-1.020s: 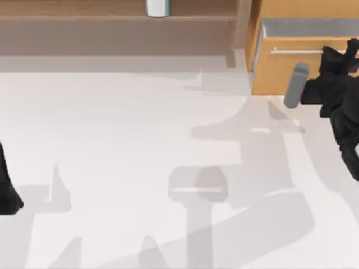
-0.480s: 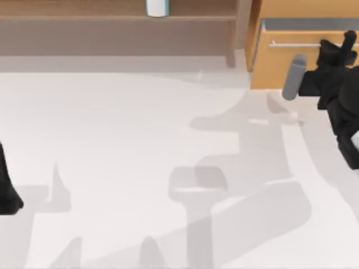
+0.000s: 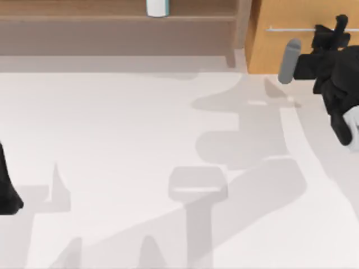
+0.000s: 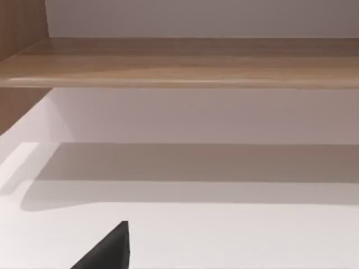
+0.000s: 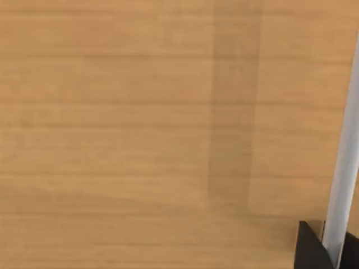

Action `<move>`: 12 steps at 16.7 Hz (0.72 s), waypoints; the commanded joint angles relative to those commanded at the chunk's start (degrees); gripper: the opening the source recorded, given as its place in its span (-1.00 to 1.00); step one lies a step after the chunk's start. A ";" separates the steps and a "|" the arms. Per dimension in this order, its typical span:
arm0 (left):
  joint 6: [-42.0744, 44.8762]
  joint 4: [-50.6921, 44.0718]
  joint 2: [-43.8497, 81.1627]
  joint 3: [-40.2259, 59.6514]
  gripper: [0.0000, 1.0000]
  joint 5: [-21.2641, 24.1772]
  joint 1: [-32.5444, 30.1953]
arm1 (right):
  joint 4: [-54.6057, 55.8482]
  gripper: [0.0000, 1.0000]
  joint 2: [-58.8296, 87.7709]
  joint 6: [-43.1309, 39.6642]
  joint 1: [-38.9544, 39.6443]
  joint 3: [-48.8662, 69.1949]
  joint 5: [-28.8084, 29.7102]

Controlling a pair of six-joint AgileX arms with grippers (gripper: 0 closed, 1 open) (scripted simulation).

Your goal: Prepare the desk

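The bench [image 3: 112,140] carries one shelf [image 3: 112,19] at twelve o'clock, with one white cup [image 3: 157,7], and one drawer [image 3: 286,47] at two o'clock. The right end effector [image 3: 338,26] is clamped on the drawer's one handle [image 3: 291,29]. The left arm [image 3: 7,188] sits at nine o'clock.

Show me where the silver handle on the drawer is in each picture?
Top view: the handle is a thin bar across the drawer, far right at the back, with the right gripper at its right end.
Left wrist view: not in it.
Right wrist view: the handle runs along the picture's right edge.
Shared landmark: the drawer's orange-tan wood.
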 joint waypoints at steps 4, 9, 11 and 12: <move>0.00 0.00 0.00 0.00 1.00 0.00 0.00 | -0.13 -1.00 0.09 0.00 -0.01 0.22 -0.04; 0.00 0.00 0.00 0.00 1.00 0.00 0.00 | -0.13 -0.25 0.09 0.00 -0.01 0.22 -0.04; 0.00 0.00 0.00 0.00 1.00 0.00 0.00 | -0.13 0.06 0.09 0.00 -0.01 0.22 -0.04; 0.00 0.00 0.00 0.00 1.00 0.00 0.00 | -0.13 0.21 0.09 0.00 -0.01 0.22 -0.04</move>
